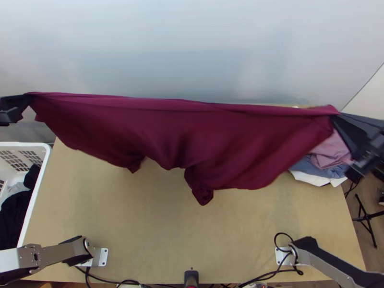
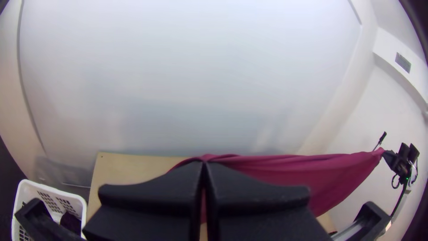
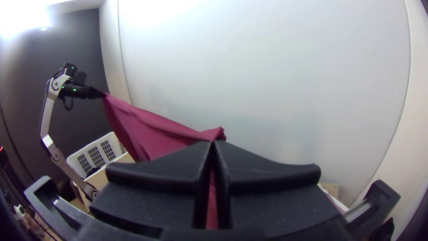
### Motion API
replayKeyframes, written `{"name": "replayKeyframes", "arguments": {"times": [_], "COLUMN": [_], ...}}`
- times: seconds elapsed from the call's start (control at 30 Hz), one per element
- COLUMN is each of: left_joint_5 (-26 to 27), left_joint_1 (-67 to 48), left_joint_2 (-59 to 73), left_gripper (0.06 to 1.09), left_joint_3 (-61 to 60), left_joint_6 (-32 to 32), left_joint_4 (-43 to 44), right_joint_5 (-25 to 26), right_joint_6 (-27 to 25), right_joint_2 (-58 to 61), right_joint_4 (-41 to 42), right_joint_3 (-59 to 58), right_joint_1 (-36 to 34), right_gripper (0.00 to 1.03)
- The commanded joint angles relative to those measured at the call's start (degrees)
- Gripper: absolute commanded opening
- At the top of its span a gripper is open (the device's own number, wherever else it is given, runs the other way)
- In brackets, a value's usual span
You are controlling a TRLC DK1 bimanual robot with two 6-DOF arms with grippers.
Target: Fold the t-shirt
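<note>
The dark red t-shirt (image 1: 230, 139) is stretched in the air above the table between both grippers, its upper edge taut and its lower part hanging in uneven folds. At the far left of the top view, my left gripper (image 1: 30, 98) is shut on one end. My right gripper (image 1: 336, 115) is shut on the other end at the right side. In the left wrist view the left gripper (image 2: 203, 164) has its fingertips together on the shirt (image 2: 285, 169). The right wrist view has the right gripper (image 3: 213, 143) closed on the cloth (image 3: 156, 134).
A white basket (image 1: 36, 197) with dark cloth stands at the table's left. Folded clothes (image 1: 331, 153) lie in a pile at the table's right, below the shirt's right end. The wooden table (image 1: 144, 221) extends under the shirt, with cables along its near edge.
</note>
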Motion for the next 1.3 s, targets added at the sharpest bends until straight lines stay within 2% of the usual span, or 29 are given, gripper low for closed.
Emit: {"name": "replayKeyframes", "arguments": {"times": [0.0,0.23,0.47,0.63,0.7,0.8,0.9,0.97,1.07,1.13,1.27], "left_joint_5": [3.0,3.1,3.1,2.6,2.4,-0.5,-4.8,-4.9,-4.8,-4.8,-7.7], "left_joint_1": [-3.1,-3.3,-5.0,-7.6,-7.8,-7.9,-8.3,-8.2,-7.9,-7.2,-7.7], "left_joint_2": [-3.1,-11.8,-20.5,-25.6,-27.1,-27.8,-27.1,-26.8,-23.3,-19.7,-8.8], "left_gripper": [0.10,0.10,0.10,0.10,0.10,0.10,0.10,0.10,0.10,0.10,0.10], "left_joint_3": [1.6,1.2,0.5,0.6,-1.3,-7.4,-15.2,-24.1,-38.2,-46.0,-54.6], "left_joint_6": [-1.7,-1.7,-3.5,-5.2,-5.1,-3.0,-0.6,-1.0,-2.2,-3.1,-3.1], "left_joint_4": [-1.4,-3.2,-3.5,-3.5,-3.5,-2.6,1.7,8.0,18.4,26.5,38.7], "right_joint_5": [-0.2,-4.6,-5.8,-9.0,-9.1,-9.2,-9.2,-9.2,-9.2,-9.1,-8.6], "right_joint_6": [1.5,4.0,4.6,5.6,5.6,5.4,5.1,4.9,1.9,0.9,-7.3], "right_joint_2": [-6.9,-13.3,-19.1,-20.6,-21.8,-23.0,-21.6,-19.3,-12.7,-7.9,6.6], "right_joint_4": [-0.4,-0.7,-2.8,-6.7,-7.0,-6.1,-3.6,-1.4,1.3,6.9,13.5], "right_joint_3": [-2.7,-4.8,-4.3,1.6,-0.2,-7.4,-15.3,-20.9,-30.0,-36.7,-42.9], "right_joint_1": [-6.1,-10.0,-12.6,-16.1,-16.9,-17.4,-17.1,-16.7,-16.0,-15.8,-17.1], "right_gripper": [0.03,0.03,0.03,0.03,0.03,0.03,0.03,0.03,0.03,0.03,0.03]}}
